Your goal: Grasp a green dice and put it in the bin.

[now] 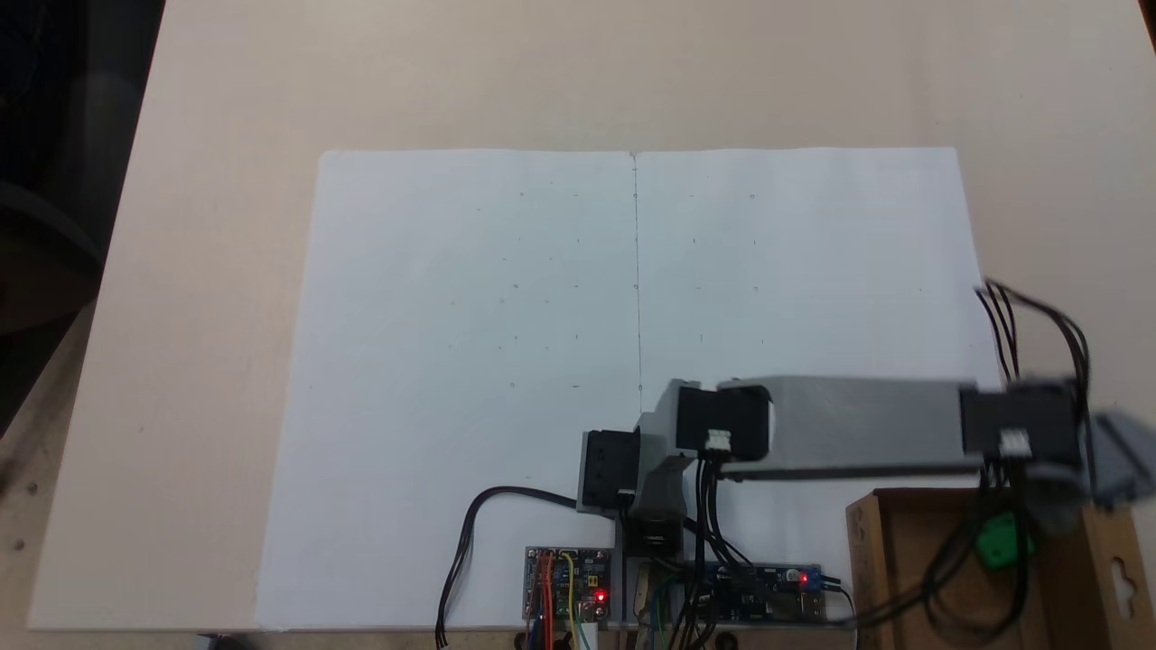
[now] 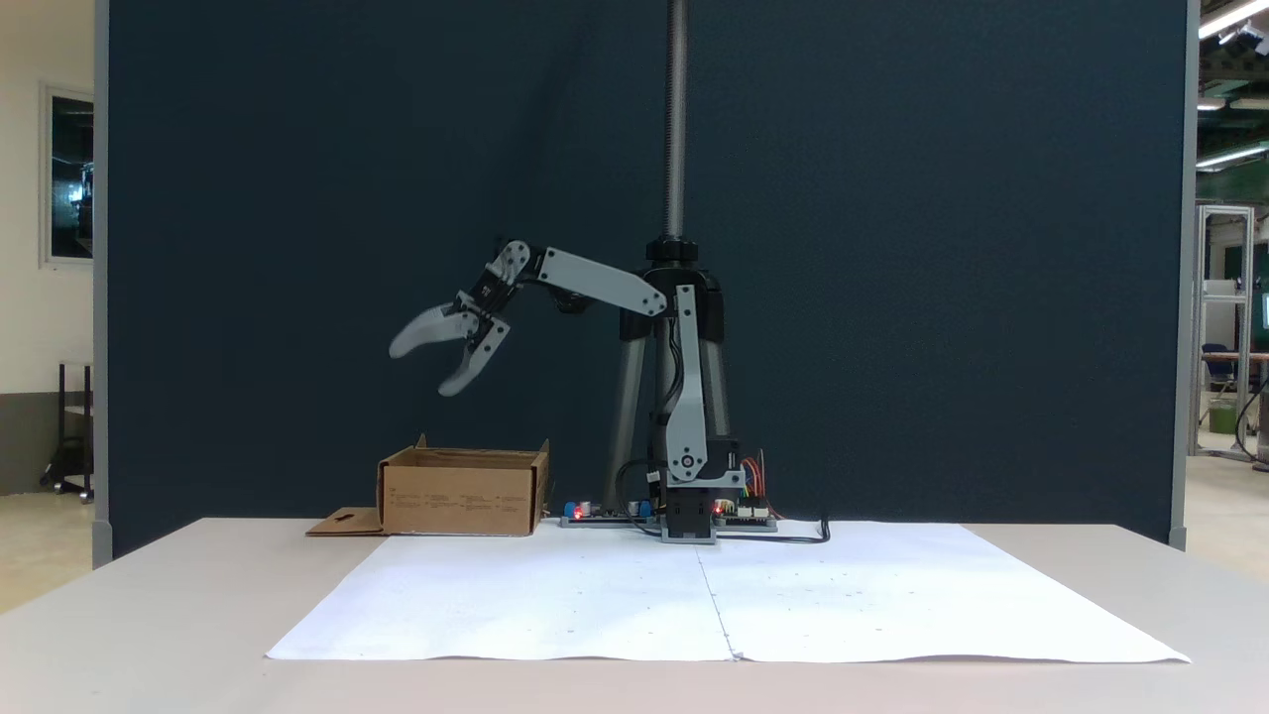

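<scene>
The green dice shows inside the outline of the bin, a brown cardboard box, partly crossed by black cables. In the side-on fixed view the bin stands on the table left of the arm's base, and its walls hide the inside. My gripper hangs well above the bin, open, with its jaws spread and nothing between them. From above, the grey forearm reaches right just clear of the bin's edge.
Two white paper sheets cover the table's middle. Circuit boards with red lights and cables sit by the arm's base. The bin's flap with a hang-hole lies flat on the table. A metal pole rises behind the arm.
</scene>
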Available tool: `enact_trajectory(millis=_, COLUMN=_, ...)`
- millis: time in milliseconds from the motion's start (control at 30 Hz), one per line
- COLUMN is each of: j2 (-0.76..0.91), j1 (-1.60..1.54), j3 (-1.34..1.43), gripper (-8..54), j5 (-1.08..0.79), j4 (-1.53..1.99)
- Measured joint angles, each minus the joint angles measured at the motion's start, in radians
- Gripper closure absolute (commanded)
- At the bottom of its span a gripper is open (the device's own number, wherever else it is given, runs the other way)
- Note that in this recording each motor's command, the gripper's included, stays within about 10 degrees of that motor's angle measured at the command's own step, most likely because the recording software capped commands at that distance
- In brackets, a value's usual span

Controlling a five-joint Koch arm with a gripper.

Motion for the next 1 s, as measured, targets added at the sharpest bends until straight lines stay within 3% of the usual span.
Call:
enact_trajectory(millis=333, j2=0.054, j1=-0.486, j3=0.005, gripper=3.7, j5=0.253, j4=-0.009)
enact_trajectory(millis=633, j2=0.098, j1=-0.971, j3=0.233, gripper=2.5, j5=0.39, j4=-0.028)
enact_trajectory(millis=1000, j2=0.275, j1=-1.373, j3=0.913, gripper=2.0, j5=0.425, j4=-0.425)
